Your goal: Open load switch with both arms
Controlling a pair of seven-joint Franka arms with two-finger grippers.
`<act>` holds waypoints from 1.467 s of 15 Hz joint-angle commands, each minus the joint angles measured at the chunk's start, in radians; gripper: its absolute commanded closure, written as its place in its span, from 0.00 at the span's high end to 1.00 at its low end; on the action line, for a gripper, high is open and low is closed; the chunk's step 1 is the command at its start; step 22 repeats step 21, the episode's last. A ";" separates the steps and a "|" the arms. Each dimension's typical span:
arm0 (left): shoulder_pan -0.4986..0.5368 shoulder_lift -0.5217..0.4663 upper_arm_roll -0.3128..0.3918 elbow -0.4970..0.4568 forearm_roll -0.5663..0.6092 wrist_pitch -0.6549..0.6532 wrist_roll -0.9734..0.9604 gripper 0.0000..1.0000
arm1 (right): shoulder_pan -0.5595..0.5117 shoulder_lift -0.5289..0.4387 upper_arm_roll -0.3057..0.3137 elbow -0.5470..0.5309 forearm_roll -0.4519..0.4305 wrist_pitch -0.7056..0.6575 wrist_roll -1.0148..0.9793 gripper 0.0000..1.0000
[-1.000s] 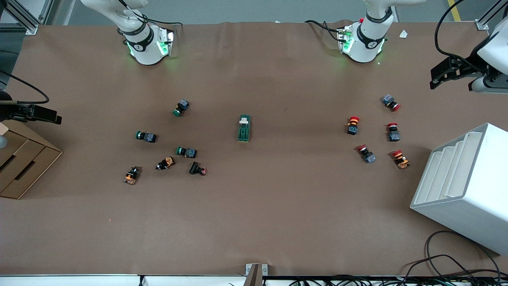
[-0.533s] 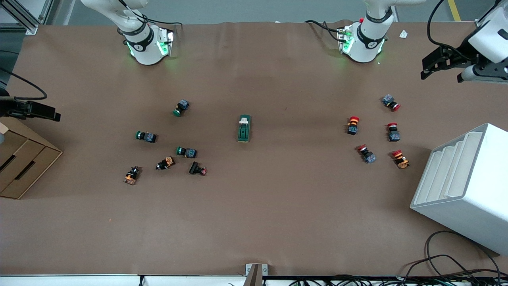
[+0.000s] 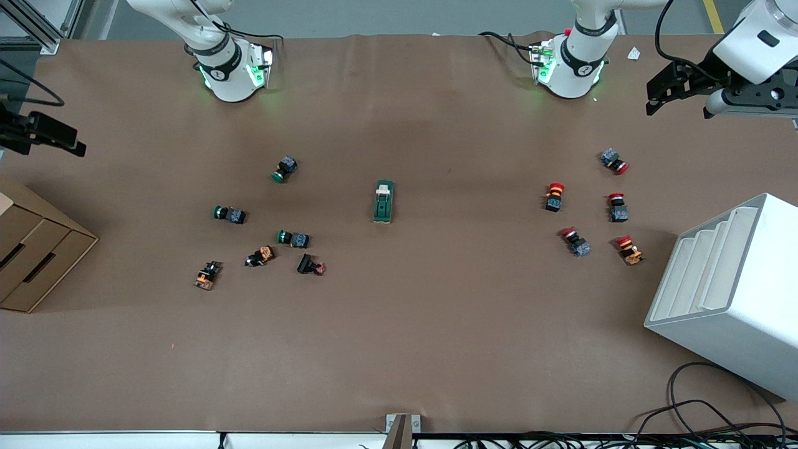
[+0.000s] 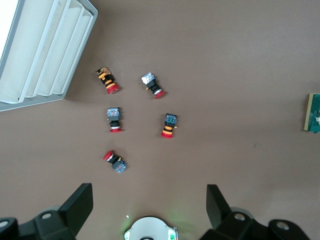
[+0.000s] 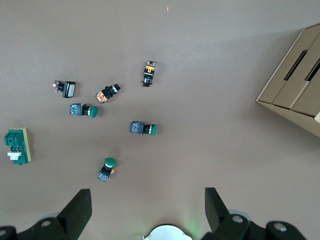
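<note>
Dark green and oblong, your load switch (image 3: 383, 202) lies flat on the brown desk (image 3: 436, 324), about midway between the two arms' ends. Its long axis runs from the bases' edge toward the front camera, and the white lever tab (image 3: 384, 187) sits at the end toward the bases. You can see it at the edge of both wrist views too (image 4: 314, 113) (image 5: 17, 146).

Toward the right arm's end lies a loose cluster of green push buttons (image 3: 284, 169) and other small switches; toward the left arm's end, a group of red push buttons (image 3: 554, 196), with a white stepped rack (image 3: 723, 293) beside them. A cardboard drawer box (image 3: 34, 252) sits at the right arm's end.

Your left tool (image 3: 664, 93) hangs in the air over the desk near the left arm's base, fingers spread apart and holding nothing. Your right tool (image 3: 59, 138) is over the desk's edge at the right arm's end, beside the cardboard box, its fingers likewise apart in its wrist view (image 5: 147, 210).
</note>
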 commanded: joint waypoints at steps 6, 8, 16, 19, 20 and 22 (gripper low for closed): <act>0.011 -0.009 0.005 -0.013 -0.002 0.016 0.008 1.00 | -0.003 -0.126 0.032 -0.158 -0.043 0.073 0.001 1.00; 0.011 -0.010 0.008 -0.012 -0.002 0.034 0.010 1.00 | -0.003 -0.151 0.032 -0.192 -0.037 0.085 0.004 1.00; 0.030 0.023 0.008 0.024 -0.005 0.068 -0.007 1.00 | -0.006 -0.143 0.029 -0.160 -0.028 0.084 0.003 1.00; 0.046 0.036 0.010 0.039 -0.002 0.068 0.001 1.00 | -0.005 -0.143 0.029 -0.157 -0.017 0.084 0.010 1.00; 0.046 0.039 0.010 0.048 -0.002 0.067 -0.003 1.00 | -0.006 -0.143 0.028 -0.157 -0.005 0.084 0.007 1.00; 0.046 0.042 0.010 0.050 -0.002 0.065 0.004 1.00 | -0.007 -0.143 0.028 -0.157 -0.002 0.084 0.003 1.00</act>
